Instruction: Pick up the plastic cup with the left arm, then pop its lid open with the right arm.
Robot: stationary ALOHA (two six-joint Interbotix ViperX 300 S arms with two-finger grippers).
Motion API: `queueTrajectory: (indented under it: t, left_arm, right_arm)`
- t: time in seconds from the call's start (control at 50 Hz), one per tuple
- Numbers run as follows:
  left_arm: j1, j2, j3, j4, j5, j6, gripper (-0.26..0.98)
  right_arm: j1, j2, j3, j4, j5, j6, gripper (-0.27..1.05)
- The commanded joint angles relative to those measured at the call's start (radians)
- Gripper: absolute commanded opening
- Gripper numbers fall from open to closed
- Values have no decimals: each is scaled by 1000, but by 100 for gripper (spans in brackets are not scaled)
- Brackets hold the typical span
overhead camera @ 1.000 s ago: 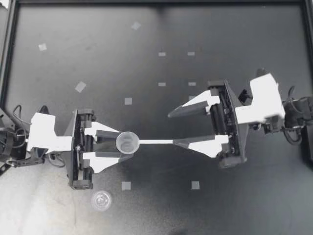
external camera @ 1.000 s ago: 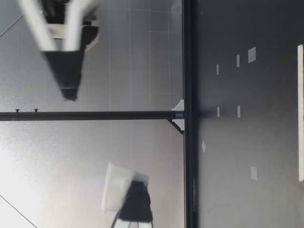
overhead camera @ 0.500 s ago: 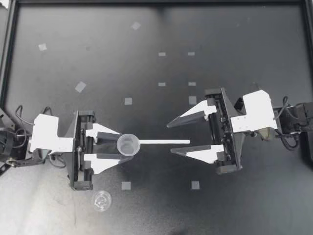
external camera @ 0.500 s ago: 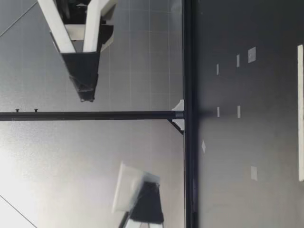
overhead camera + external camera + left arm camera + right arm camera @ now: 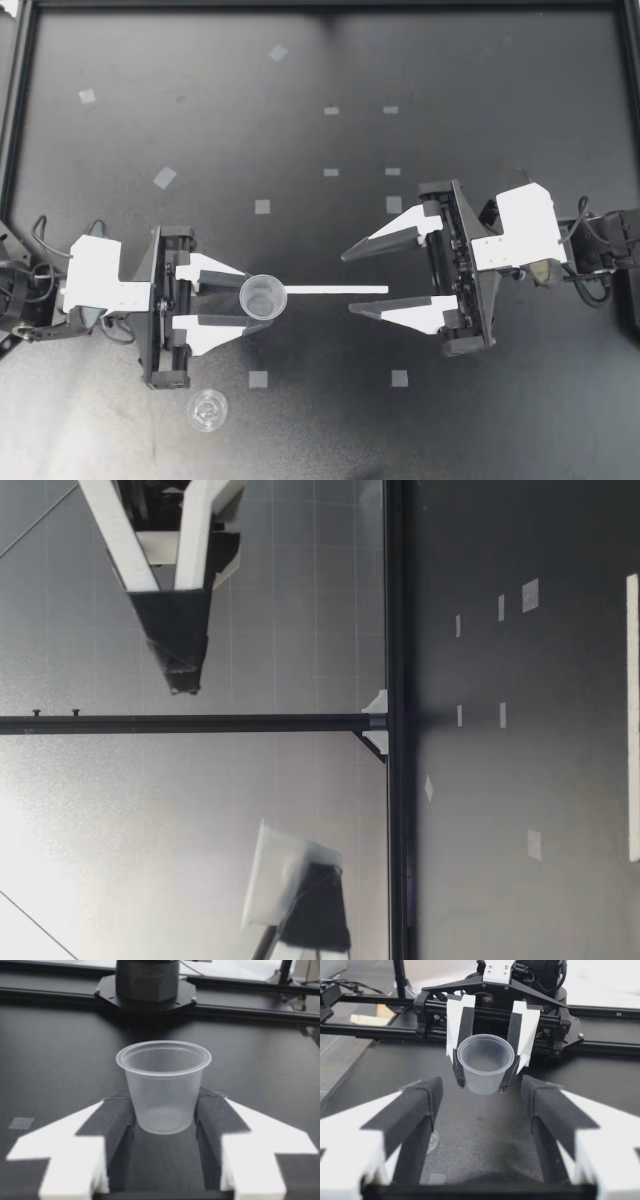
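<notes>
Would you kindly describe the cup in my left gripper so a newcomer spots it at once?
On the black table, find my left gripper, entering from the top view's left. Clamped upright between its fingers is a clear plastic cup. Unlike the clear round piece lying beside that gripper, it is held off the table.

One clear cup, one clear round piece, two pincers (image 5: 257,295) (image 5: 348,283), one strip (image 5: 340,289)

A small translucent plastic cup (image 5: 262,297) is held upright and empty, its rim wider than its base. It is clamped low on its wall between the fingers of the left gripper (image 5: 256,296) and is raised clear of the table (image 5: 450,80).
</notes>
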Motion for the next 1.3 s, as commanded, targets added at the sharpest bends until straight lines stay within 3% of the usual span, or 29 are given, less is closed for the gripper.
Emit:
queueTrajectory:
  t: [0.0,0.72,1.28]
  left_arm:
    - [0,-21,-17,3,-5,2,14]
    - [-2,-21,-17,3,-5,5,14]
    - [-2,-32,-15,67,-2,120,14]
  right_arm:
    - [3,-8,-11,3,-9,-2,68]
    - [3,-6,-6,3,-9,-2,68]
    - [3,-6,-3,3,0,-5,68]
